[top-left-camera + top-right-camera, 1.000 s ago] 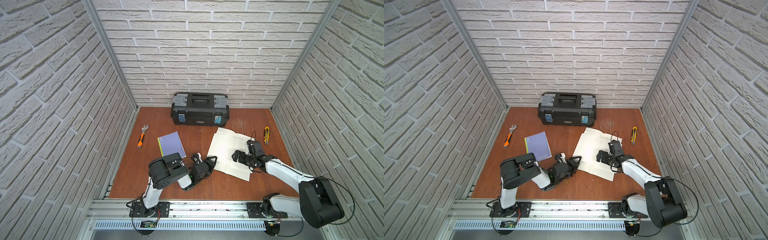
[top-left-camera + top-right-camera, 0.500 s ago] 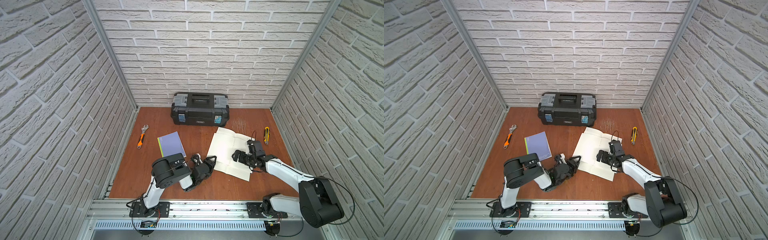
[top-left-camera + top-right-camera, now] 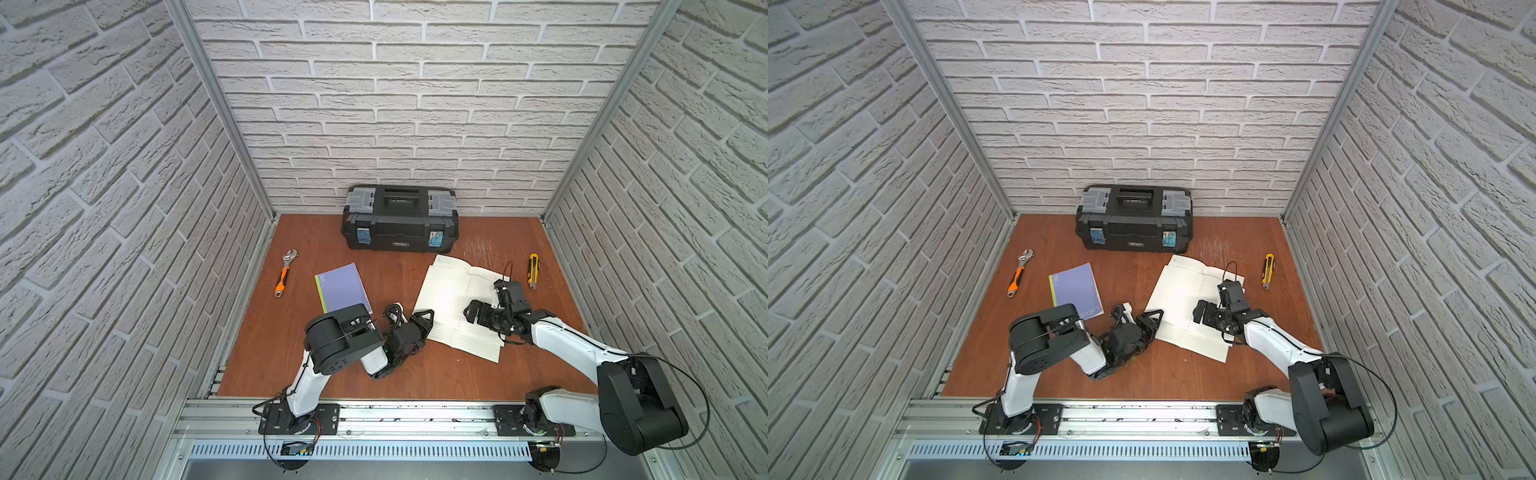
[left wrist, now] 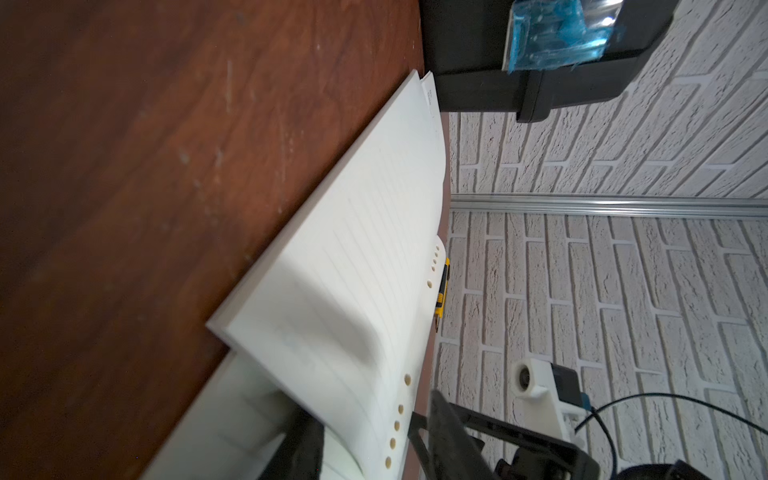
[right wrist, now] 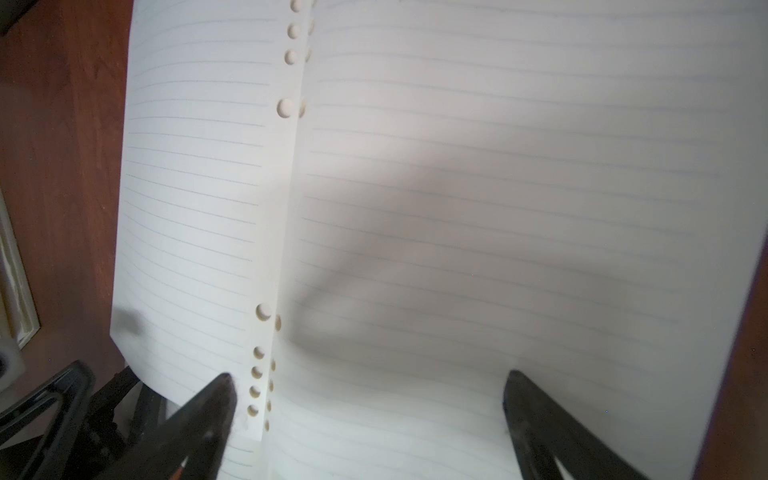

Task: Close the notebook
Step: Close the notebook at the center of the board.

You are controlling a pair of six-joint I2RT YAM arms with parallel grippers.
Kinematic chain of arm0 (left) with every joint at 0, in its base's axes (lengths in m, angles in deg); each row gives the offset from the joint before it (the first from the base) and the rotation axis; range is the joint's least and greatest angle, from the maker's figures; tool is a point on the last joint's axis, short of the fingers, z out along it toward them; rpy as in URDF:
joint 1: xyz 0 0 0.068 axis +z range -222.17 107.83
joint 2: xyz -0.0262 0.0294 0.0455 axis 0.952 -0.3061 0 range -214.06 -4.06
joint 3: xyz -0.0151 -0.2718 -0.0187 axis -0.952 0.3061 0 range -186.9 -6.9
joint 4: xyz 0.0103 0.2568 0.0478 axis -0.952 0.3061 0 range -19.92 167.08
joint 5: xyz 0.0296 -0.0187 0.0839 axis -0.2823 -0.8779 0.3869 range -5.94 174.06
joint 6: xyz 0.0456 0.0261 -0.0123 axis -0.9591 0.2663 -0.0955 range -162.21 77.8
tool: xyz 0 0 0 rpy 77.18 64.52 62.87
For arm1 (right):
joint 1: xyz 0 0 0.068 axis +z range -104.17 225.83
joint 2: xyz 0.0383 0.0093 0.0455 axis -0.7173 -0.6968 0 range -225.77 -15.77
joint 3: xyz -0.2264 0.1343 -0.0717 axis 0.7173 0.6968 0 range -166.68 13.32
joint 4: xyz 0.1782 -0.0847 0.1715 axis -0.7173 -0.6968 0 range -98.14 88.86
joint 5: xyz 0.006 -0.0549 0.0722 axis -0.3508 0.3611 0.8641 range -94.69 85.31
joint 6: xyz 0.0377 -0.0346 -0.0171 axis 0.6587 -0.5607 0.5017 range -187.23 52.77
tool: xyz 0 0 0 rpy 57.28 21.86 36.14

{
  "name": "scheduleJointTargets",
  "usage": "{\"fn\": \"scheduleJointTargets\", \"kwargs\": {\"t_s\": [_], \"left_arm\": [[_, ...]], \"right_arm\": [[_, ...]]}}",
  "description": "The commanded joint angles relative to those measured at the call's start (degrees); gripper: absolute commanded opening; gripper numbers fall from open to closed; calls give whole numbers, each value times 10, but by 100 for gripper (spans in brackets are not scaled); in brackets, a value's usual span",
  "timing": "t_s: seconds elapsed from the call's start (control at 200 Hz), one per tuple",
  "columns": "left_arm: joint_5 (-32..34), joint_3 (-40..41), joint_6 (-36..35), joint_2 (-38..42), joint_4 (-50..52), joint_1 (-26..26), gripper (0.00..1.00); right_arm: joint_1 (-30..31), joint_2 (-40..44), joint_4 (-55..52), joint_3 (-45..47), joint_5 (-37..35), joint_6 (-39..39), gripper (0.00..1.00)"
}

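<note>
The notebook (image 3: 453,291) (image 3: 1179,286) lies open on the brown table, its white lined pages facing up. My left gripper (image 3: 424,318) (image 3: 1152,316) is at its near left corner. In the left wrist view the corner pages (image 4: 332,332) curl up off the stack and pass between the jaws of my left gripper (image 4: 370,440). The jaws stand apart, and a gap shows beside one finger. My right gripper (image 3: 471,313) (image 5: 368,399) is open wide over the right-hand page, with one fingertip (image 5: 216,399) next to the punched holes at the spine.
A closed purple booklet (image 3: 341,286) lies left of the notebook, next to the left arm. A black toolbox (image 3: 400,220) stands at the back wall. An orange-handled wrench (image 3: 284,272) lies at the left and a yellow utility knife (image 3: 532,271) at the right.
The left arm has shifted slightly to the right, toward the notebook's corner. The right arm has not moved.
</note>
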Motion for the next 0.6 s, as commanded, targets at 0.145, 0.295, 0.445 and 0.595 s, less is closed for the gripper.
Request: {"fn": "scheduleJointTargets", "kwargs": {"t_s": [0.145,0.295,0.445,0.595], "left_arm": [[21,-14,-48,-30,-80,6,35],[25,-17,-62,-37,-100,5,28],[29,-17,-75,-32,-102,4,2],[22,-23,-87,-33,-105,4,0]], "right_arm": [[-2,-8,-21,2,17,-5,100],[-2,-10,-20,2,19,-5,100],[-2,-13,-18,0,22,-5,100],[-2,-14,-18,0,24,-6,100]]}}
